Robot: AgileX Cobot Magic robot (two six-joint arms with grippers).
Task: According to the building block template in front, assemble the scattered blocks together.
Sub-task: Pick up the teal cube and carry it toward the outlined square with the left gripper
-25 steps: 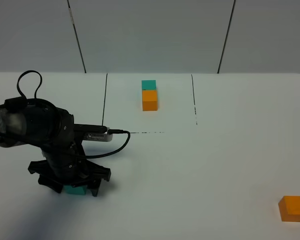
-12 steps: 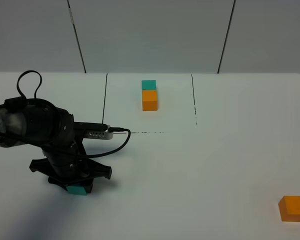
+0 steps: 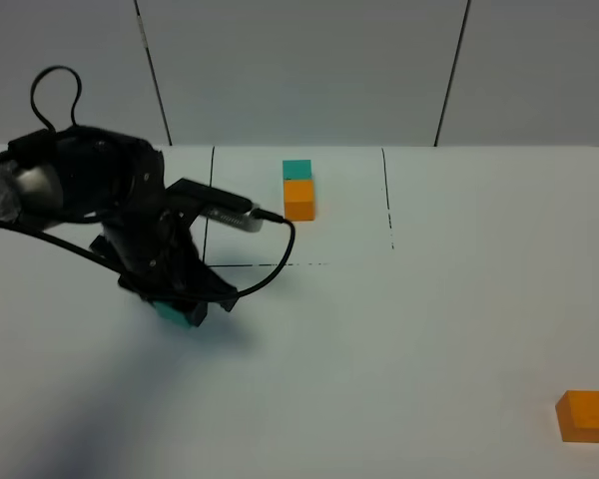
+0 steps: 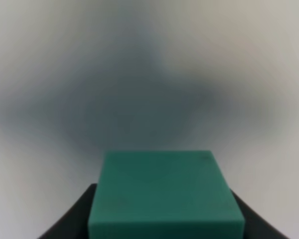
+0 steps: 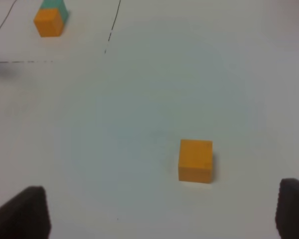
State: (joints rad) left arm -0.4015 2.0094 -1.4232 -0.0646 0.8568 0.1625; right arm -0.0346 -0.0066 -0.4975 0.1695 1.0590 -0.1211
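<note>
My left gripper [image 3: 180, 307] is shut on the loose teal cube [image 3: 170, 314] and holds it above the table, left of centre. In the left wrist view the teal cube [image 4: 164, 191] sits between the black fingers [image 4: 77, 219]. The loose orange cube [image 3: 585, 416] lies at the front right; in the right wrist view the orange cube [image 5: 195, 160] is ahead of my open, empty right gripper [image 5: 159, 216]. The template pair, teal [image 3: 298, 169] behind orange [image 3: 299, 200], stands at the back centre inside thin black lines and also shows in the right wrist view [image 5: 51, 19].
Black drawn lines [image 3: 387, 200] frame the template area on the white table [image 3: 429, 319]. A grey panelled wall [image 3: 299, 70] stands behind the table. The left arm's cable [image 3: 270, 264] hangs beside the gripper.
My left gripper shut on the teal cube at the front left, lifted it, and carried it back and to the right, toward the framed area. The orange cube has not moved.
</note>
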